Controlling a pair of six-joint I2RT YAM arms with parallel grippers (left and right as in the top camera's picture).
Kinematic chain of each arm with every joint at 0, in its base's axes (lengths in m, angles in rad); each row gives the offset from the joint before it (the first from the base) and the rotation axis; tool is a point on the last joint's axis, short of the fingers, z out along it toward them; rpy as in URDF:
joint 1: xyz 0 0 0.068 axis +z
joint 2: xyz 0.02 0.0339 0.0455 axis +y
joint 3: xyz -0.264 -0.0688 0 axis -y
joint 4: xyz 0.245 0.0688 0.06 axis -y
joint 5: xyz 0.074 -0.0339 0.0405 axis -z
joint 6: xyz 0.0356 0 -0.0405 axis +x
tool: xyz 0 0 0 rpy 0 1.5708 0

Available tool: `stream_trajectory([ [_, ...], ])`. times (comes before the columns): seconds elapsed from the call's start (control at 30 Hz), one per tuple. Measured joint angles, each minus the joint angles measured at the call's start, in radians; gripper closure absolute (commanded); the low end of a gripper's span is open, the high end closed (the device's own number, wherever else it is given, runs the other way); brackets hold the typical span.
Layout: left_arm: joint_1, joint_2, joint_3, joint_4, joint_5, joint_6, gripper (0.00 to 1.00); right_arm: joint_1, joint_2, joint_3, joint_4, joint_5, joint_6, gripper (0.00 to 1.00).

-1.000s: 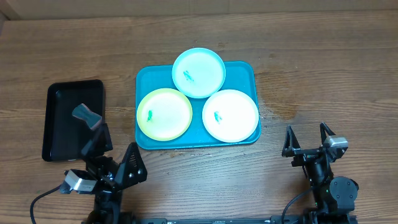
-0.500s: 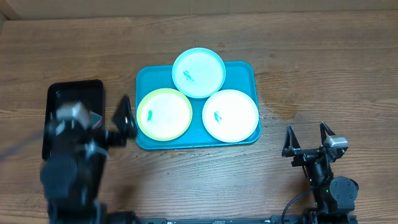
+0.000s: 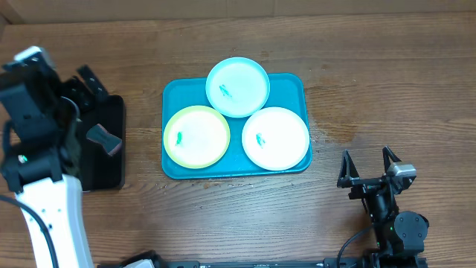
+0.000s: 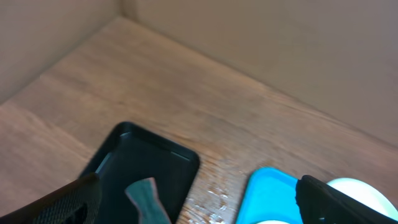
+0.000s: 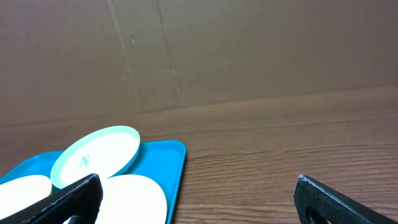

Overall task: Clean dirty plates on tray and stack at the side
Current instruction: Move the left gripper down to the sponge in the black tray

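Left pincer [image 4: 199, 208] by the black tray [image 3: 111, 167] and right pincer [image 3: 366, 160] both stood spread and empty, while yellow-green plate [image 3: 196, 136], cyan plate [image 3: 237, 87] and white plate [image 3: 275, 138] sat on the teal tray [image 3: 294, 83].

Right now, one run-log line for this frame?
left tool: open, above black tray | right tool: open, empty | yellow-green plate, cyan plate, white plate: smeared, on teal tray | stack: none

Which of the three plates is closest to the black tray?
The yellow-green plate, at the teal tray's left end; the cyan plate and white plate lie farther right.
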Motion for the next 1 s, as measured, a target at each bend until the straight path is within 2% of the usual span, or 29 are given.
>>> stream_trajectory([
  [0.37,0.144,0.343,0.015,-0.055,-0.016,-0.079,0.00,0.000,0.000,0.000,0.000,0.000,0.000,0.00],
  [1.0,0.150,0.730,0.015,-0.015,-0.016,-0.097,0.00,0.000,0.000,0.000,0.000,0.000,0.000,0.00],
])
